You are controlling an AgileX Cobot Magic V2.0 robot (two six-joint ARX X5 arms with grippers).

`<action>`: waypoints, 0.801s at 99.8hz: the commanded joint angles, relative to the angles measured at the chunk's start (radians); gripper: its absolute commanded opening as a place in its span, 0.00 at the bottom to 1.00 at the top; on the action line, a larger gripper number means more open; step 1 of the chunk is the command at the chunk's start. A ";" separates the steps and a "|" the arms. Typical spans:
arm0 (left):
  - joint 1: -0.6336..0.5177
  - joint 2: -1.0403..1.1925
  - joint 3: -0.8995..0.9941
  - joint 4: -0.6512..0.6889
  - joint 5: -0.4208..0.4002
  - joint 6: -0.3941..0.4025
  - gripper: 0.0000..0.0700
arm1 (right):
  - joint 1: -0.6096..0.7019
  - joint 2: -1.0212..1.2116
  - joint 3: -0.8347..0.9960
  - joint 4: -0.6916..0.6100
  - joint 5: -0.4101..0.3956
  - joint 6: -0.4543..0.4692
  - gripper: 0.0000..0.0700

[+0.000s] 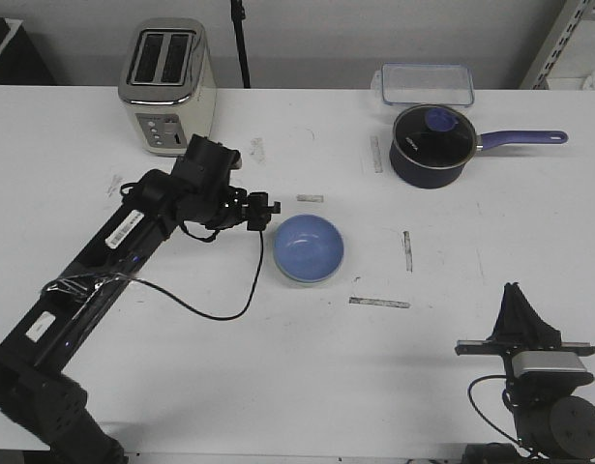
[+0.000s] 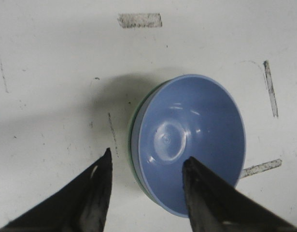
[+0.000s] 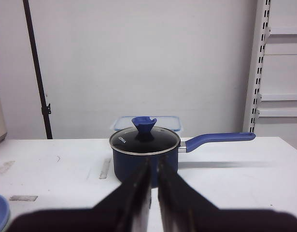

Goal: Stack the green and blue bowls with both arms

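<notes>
The light blue bowl [image 1: 309, 247] sits nested inside the pale green bowl at the middle of the table. In the left wrist view the blue bowl [image 2: 191, 140] fills the green one, and only a thin green rim [image 2: 130, 157] shows along one side. My left gripper [image 1: 262, 212] is open and empty, just left of the stacked bowls. In the left wrist view its fingers [image 2: 147, 157] straddle the near rim without touching it. My right gripper [image 1: 514, 290] is shut and empty at the front right, far from the bowls, pointing at the saucepan [image 3: 153, 163].
A dark saucepan with a glass lid and purple handle [image 1: 431, 145] stands at the back right, with a clear plastic container [image 1: 426, 84] behind it. A toaster [image 1: 166, 87] stands at the back left. Tape marks dot the table. A loose cable [image 1: 220, 311] hangs from the left arm.
</notes>
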 commanded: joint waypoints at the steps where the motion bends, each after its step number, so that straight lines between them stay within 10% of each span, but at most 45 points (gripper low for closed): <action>1: 0.009 -0.030 -0.037 0.052 -0.006 0.021 0.41 | 0.001 -0.003 0.001 0.013 0.000 -0.005 0.02; 49: 0.208 -0.490 -0.662 0.584 -0.078 0.205 0.39 | 0.001 -0.003 0.001 0.013 0.000 -0.005 0.02; 80: 0.345 -0.804 -1.046 0.842 -0.220 0.262 0.11 | 0.001 -0.003 0.001 0.013 0.000 -0.005 0.02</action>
